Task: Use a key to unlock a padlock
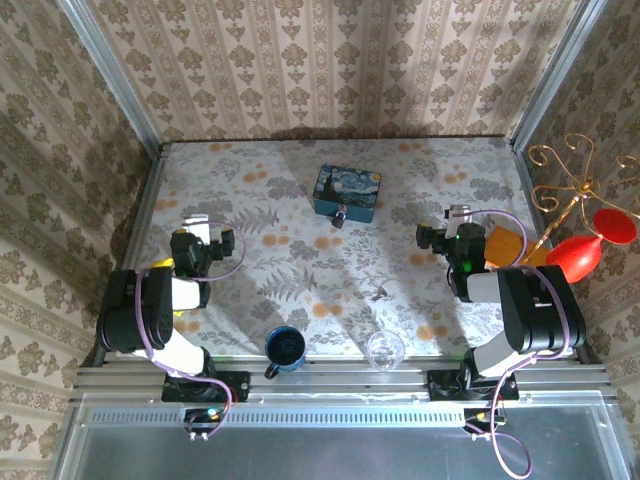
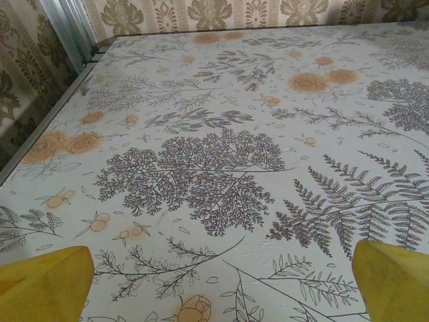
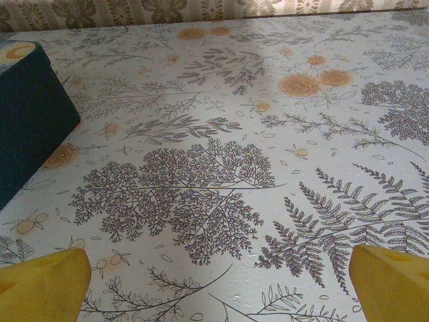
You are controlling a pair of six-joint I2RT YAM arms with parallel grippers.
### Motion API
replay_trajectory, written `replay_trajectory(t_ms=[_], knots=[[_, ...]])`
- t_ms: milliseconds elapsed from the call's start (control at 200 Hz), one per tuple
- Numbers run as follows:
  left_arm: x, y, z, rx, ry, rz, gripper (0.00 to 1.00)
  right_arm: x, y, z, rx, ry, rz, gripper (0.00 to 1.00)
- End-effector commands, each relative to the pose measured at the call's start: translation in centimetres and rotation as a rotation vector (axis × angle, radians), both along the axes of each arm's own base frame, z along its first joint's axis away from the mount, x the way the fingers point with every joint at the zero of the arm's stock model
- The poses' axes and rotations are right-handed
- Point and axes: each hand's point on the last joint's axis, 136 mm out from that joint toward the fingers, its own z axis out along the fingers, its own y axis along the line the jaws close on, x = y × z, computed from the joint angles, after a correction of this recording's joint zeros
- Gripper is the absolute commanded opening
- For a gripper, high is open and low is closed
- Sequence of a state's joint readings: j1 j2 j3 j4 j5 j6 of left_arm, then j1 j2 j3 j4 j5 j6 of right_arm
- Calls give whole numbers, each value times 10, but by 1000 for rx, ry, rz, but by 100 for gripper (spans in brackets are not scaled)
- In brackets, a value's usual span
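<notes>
The small dark padlock (image 1: pixel 341 216) hangs at the near side of the blue painted tin (image 1: pixel 347 192), at the back middle of the table. A tiny dark key (image 1: pixel 380 294) lies flat on the floral cloth, right of centre and nearer the front. My left gripper (image 1: pixel 195 220) rests at the left side, open, its yellow fingertips (image 2: pixel 41 287) wide apart over bare cloth. At the right side my right gripper (image 1: pixel 459 213) is also open and holds nothing. Two yellow fingertips show low in the right wrist view, with the tin's dark wall (image 3: pixel 27 121) at far left.
A blue mug (image 1: pixel 285 348) and a clear glass (image 1: pixel 385 350) stand at the front edge between the arm bases. Red balloon-like shapes (image 1: pixel 590 245) and a gold wire ornament (image 1: pixel 565 170) sit outside the right rail. Metal rails (image 1: pixel 135 215) and patterned walls bound the table.
</notes>
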State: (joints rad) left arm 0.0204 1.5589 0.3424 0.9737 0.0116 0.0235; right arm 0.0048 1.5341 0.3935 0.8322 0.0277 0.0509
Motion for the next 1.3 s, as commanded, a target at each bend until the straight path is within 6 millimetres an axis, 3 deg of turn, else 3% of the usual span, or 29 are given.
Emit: replay_trajectory(t_ms=[0, 305, 320, 400, 560, 710, 925, 1080, 1290], knots=[[5, 0, 10, 10, -35, 5, 100, 8, -7, 17, -25, -26, -43, 100], [4, 1, 19, 10, -42, 11, 100, 9, -15, 36, -4, 111, -116, 100], [3, 2, 20, 10, -41, 13, 100, 8, -16, 47, 1, 92, -125, 100], [3, 1, 28, 23, -31, 18, 100, 0, -14, 60, 3, 105, -161, 100], [2, -9, 48, 110, -20, 37, 100, -31, -5, 79, 0, 200, -243, 100], [-2, -21, 71, 141, -31, 67, 100, -70, 17, 88, -24, 310, -282, 100], [-15, -50, 93, 61, -42, 50, 100, -116, 58, 77, 16, 467, -246, 100], [-28, -78, 96, 38, -28, -17, 100, -131, 100, 53, -18, 620, -146, 91], [-36, -95, 101, -73, 6, -56, 100, -146, 149, 22, -188, 840, -8, 81]])
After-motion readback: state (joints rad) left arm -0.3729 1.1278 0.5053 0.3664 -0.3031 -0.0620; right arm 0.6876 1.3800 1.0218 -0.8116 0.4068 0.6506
